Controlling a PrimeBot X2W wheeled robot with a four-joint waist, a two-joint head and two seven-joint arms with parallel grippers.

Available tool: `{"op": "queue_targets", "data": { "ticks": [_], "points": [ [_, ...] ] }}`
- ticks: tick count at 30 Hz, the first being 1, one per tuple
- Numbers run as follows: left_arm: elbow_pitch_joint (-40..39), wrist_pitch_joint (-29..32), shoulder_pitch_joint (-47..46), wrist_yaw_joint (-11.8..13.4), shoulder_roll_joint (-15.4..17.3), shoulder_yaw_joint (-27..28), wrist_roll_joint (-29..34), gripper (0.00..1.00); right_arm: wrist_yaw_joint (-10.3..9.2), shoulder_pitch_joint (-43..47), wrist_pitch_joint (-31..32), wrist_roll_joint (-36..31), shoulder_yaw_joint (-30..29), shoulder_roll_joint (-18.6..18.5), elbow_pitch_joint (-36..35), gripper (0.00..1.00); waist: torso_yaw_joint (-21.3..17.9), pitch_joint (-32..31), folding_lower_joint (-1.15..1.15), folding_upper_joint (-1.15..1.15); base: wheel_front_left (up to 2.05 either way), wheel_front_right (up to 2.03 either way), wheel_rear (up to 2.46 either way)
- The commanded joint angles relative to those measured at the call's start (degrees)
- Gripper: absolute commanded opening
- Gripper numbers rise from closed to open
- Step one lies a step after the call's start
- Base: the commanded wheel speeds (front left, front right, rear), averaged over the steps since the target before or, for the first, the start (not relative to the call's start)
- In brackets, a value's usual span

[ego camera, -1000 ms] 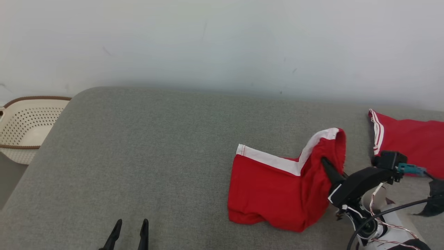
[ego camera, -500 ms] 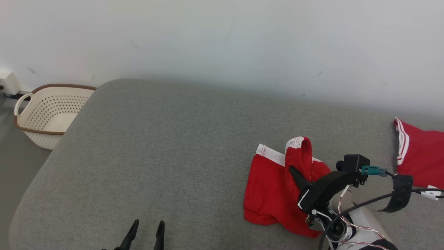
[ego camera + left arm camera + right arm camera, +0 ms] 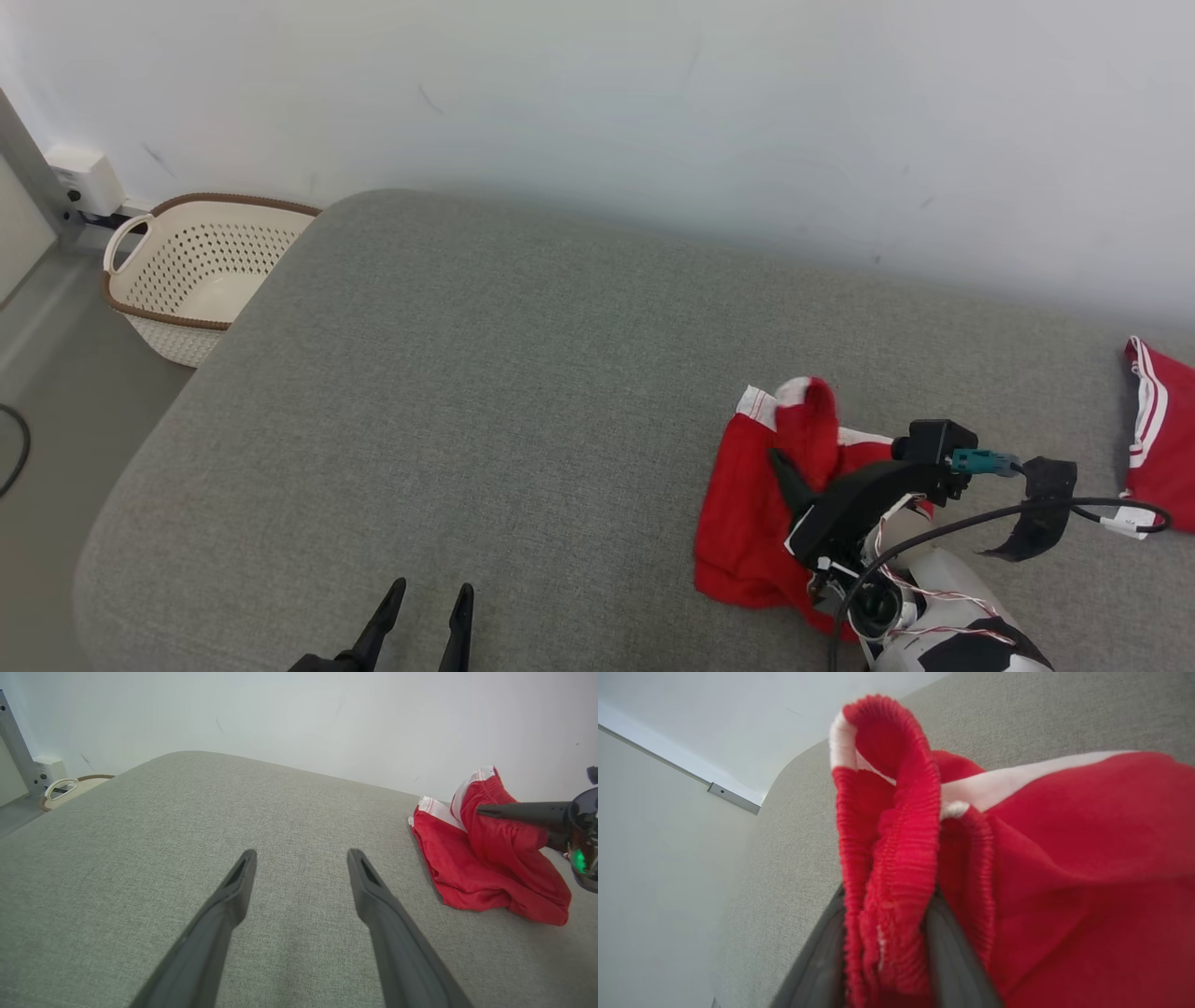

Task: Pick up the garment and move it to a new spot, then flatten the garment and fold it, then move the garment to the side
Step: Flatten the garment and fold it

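Observation:
The garment (image 3: 747,523) is a pair of red shorts with white trim, bunched on the grey sofa (image 3: 467,373) at the right. My right gripper (image 3: 780,462) reaches into it from the right. In the right wrist view the ribbed red waistband (image 3: 896,835) stands up in a ridge between the two dark fingers (image 3: 817,961), which sit slightly apart and are packed with fabric. The left wrist view shows the garment (image 3: 490,868) with the right gripper's finger (image 3: 514,810) lying across its raised fold. My left gripper (image 3: 425,597) is open and empty near the sofa's front edge, well left of the garment; the left wrist view shows it (image 3: 301,856) over bare cushion.
A second red piece with white stripes (image 3: 1158,429) lies at the sofa's far right. A cream perforated basket (image 3: 201,271) stands on the floor past the sofa's left end, against the white wall. A black strap and cable (image 3: 1036,509) hang off my right wrist.
The head camera has turned, shifting the whole picture. My right gripper has carried the lifted waistband leftward over the rest of the garment, which now lies narrower and more bunched. The left gripper stays open.

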Motion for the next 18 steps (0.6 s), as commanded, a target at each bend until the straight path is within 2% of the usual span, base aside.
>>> {"op": "queue_targets", "data": {
  "ticks": [1, 5, 9, 18],
  "points": [
    [0.3, 0.1, -0.1, 0.1, 0.3, 0.1, 0.2, 1.00, 0.04, -0.3, -0.4, 2.7, 0.9, 0.2, 0.0, 1.00, -0.2, 0.0, 0.00, 0.00, 0.00, 0.00, 0.00],
    [0.1, 0.0, 0.6, 0.5, 0.7, 0.5, -0.1, 1.00, 0.05, -0.9, -2.4, 5.9, 3.7, 0.2, -1.7, 1.00, -1.3, -0.2, 0.00, 0.00, 0.00, 0.00, 0.00],
    [-0.1, -0.2, 1.4, 1.0, 0.9, 0.9, -0.4, 1.00, 0.04, -0.4, -5.3, 5.6, 5.4, 0.1, -5.1, 1.00, -2.8, -0.5, 0.00, 0.00, 0.00, 0.00, 0.00],
    [-1.1, -0.5, 2.2, 1.6, 1.8, 2.0, -0.4, 1.00, 0.05, 3.3, -11.7, -1.9, 5.3, -6.5, -13.3, 1.00, -5.6, -1.0, 0.00, 0.00, 0.00, 0.00, 0.00]
  ]
}}
